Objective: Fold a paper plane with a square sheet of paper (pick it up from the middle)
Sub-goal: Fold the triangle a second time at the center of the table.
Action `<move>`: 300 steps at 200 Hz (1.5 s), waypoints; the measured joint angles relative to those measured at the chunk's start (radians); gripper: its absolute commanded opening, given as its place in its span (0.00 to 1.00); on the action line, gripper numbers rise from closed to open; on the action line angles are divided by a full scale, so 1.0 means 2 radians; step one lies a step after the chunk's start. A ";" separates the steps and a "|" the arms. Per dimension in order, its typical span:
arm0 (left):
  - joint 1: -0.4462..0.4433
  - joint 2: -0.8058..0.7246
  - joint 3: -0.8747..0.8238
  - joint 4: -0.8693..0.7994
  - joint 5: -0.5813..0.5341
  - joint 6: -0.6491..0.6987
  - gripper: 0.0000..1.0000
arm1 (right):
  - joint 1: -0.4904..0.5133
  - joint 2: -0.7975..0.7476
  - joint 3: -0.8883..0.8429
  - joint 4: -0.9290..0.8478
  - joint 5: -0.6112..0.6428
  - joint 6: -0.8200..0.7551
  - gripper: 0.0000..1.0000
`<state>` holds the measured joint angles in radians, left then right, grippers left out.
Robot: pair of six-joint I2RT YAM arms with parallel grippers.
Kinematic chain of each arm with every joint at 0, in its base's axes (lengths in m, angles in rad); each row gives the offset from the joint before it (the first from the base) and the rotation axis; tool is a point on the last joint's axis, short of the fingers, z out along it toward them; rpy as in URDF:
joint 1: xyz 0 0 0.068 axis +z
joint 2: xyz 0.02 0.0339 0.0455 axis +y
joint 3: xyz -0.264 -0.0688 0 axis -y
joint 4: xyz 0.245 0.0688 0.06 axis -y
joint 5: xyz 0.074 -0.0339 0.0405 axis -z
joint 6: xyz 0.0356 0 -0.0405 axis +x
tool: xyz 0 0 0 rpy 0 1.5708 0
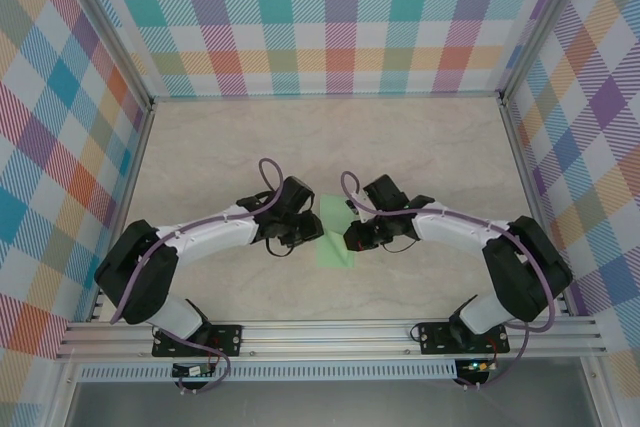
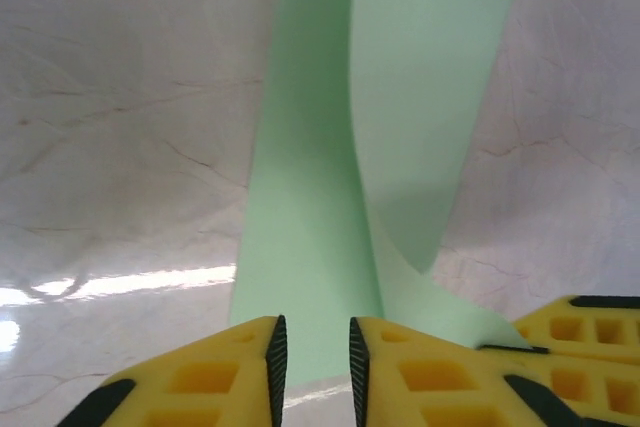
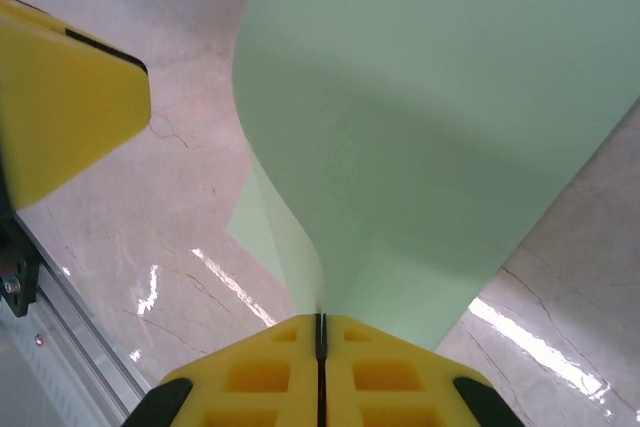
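Paper plane: light green paper sheet between both tools, one flap raised.
Right tool: yellow, pinched tight on the raised flap.
Left tool: yellow, narrow gap over the paper's edge, seems to hold nothing.
Pale marble counter: the rest of the sheet lies flat on it.
Progress: seems only a lengthwise fold is made; nose and wings not yet made.

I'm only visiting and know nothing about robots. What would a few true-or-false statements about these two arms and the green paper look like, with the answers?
1. The paper is light green. True.
2. The right hand has its fingers shut on the paper. True.
3. The left hand has its fingers pressed tight together. False: a narrow gap shows between them.
4. The paper lies completely flat on the table. False: it curves upward where the right hand pinches it.
5. The walls around the table are plain white. False: they are covered in colourful checks.
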<state>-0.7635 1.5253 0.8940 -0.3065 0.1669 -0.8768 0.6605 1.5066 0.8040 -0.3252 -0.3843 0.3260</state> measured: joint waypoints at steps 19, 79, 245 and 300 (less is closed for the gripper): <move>-0.010 0.013 -0.001 0.017 0.001 -0.008 0.17 | 0.000 0.012 0.010 -0.013 0.000 -0.008 0.08; -0.036 0.059 -0.004 0.051 0.003 -0.032 0.09 | 0.000 0.024 0.019 -0.031 0.011 -0.014 0.08; -0.063 0.057 -0.023 0.008 -0.078 -0.053 0.06 | 0.000 0.050 0.060 -0.052 0.027 -0.022 0.10; -0.063 0.055 -0.021 -0.007 -0.090 -0.039 0.07 | 0.000 0.082 0.077 -0.054 0.018 -0.029 0.11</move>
<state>-0.8890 1.6348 0.8516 -0.3214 -0.0135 -0.9543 0.6605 1.6714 0.9581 -0.4328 -0.3477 0.2676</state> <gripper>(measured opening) 0.072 0.110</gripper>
